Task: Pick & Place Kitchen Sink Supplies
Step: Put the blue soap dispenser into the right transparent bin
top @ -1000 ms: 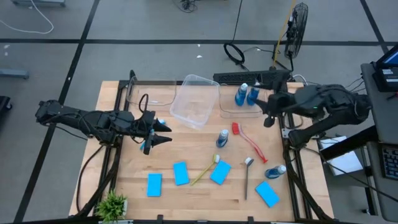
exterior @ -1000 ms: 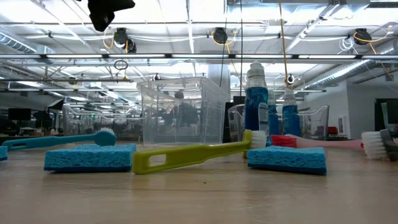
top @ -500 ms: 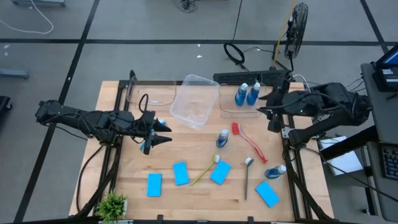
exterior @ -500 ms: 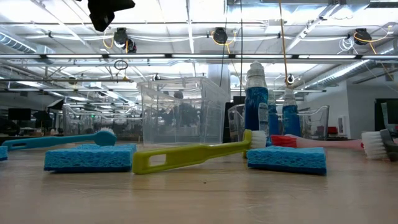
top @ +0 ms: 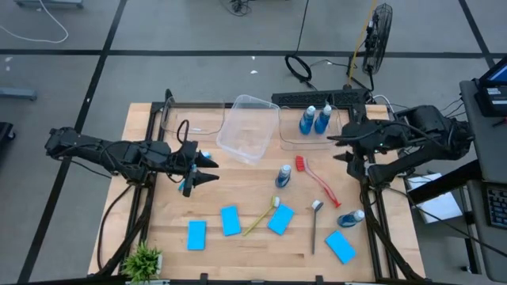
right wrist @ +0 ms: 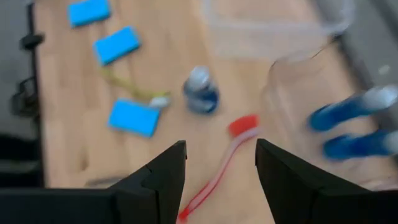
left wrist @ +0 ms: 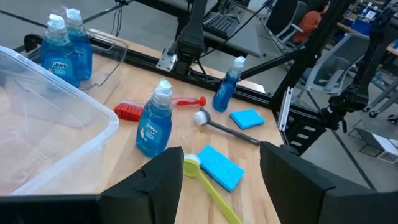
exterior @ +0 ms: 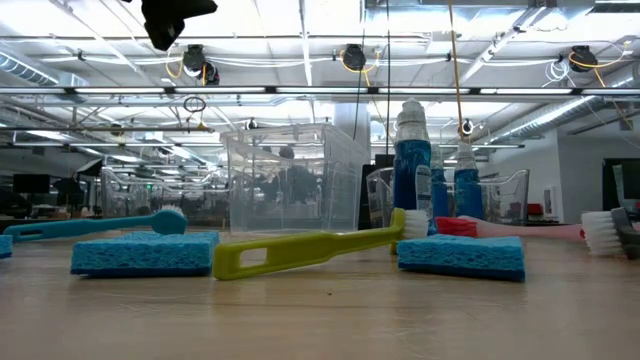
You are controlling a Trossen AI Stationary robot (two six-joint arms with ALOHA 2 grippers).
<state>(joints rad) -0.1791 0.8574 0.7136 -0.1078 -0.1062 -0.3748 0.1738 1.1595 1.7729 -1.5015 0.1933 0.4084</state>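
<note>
Over the table's left side, left gripper [top: 207, 169]: hovers with jaws parted and nothing between them, just beside the blue brush [top: 201, 155]
Near edge, far left, potted plant [top: 143, 259]: stands at the table's corner
Far left, first tub [top: 192, 117]: clear, sits at the far edge
Near-left sponges: one sponge [top: 196, 234] lies flat, a second sponge [top: 230, 220] just beside it
Centre, large tub [top: 249, 127]: clear, sits tilted relative to the table edges between the other two tubs
Centre, yellow brush [top: 261, 218]: lies on the wood, its head near a third sponge [top: 280, 219]
Centre, lone bottle [top: 283, 176]: upright, blue liquid, near the red brush [top: 318, 179]
Right of centre, grey brush [top: 315, 224]: lies flat, bristle end towards the red brush
Far right, right tub [top: 306, 134]: holds two bottles [top: 314, 119] standing side by side
Near right, bottle [top: 351, 217]: stands upright at the table's right edge
Near right, fourth sponge [top: 340, 246]: flat, close to the near-right bottle
Right edge, right gripper [top: 346, 146]: hangs above the table beside the right tub, fingers apart, gripping nothing
</note>
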